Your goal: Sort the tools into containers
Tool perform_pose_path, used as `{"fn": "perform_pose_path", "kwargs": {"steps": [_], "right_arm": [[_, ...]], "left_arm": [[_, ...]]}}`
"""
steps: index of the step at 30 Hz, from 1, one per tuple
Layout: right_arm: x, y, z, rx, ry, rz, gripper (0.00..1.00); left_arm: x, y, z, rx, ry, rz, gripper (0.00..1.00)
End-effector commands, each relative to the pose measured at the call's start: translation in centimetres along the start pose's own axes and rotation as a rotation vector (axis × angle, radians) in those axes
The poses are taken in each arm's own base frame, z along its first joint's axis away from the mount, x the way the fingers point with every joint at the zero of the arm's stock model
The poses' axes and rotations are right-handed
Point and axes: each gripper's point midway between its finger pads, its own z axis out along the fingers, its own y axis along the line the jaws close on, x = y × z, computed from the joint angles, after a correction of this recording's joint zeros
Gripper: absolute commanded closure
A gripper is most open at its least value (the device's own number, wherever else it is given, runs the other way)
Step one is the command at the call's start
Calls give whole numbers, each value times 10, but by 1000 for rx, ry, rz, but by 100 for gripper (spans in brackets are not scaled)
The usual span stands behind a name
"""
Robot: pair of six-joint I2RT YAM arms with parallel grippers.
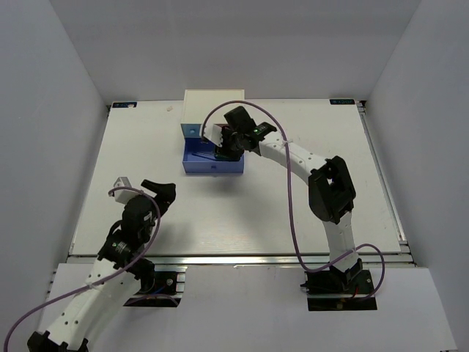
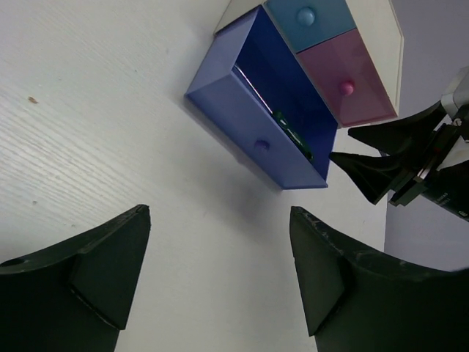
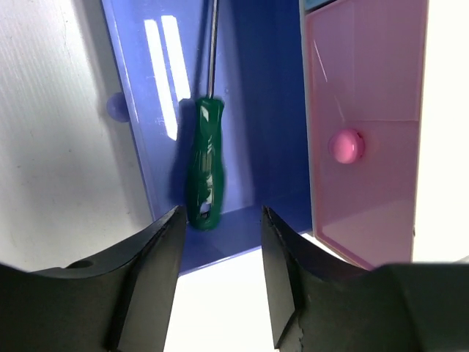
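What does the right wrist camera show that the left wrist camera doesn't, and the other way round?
Only the right wrist view: the green-handled screwdriver seen plainly, handle and shaft, lying on the drawer floor beyond the open right fingers.
Only the left wrist view: the light blue drawer with its knob, the left fingers spread wide, and the right gripper seen from outside near the open drawer.
Both: the periwinkle drawer pulled out and the pink drawer with its knob. The left view catches only a green sliver of the screwdriver.

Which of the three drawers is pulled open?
The wide periwinkle drawer: it is pulled out, and a green-handled screwdriver lies inside. The light blue drawer and the pink drawer sit closed.
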Motion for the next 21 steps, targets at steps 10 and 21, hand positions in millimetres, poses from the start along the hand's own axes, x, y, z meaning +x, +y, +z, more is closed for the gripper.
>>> {"fn": "perform_pose_path", "kwargs": {"steps": [10, 21], "right_arm": [[-87, -56, -92, -7, -424, -16, 59], [-80, -90, -53, 68, -389, -170, 38]], "left_arm": [[37, -51, 52, 87, 126, -263, 84], [71, -66, 111, 23, 196, -399, 80]]}}
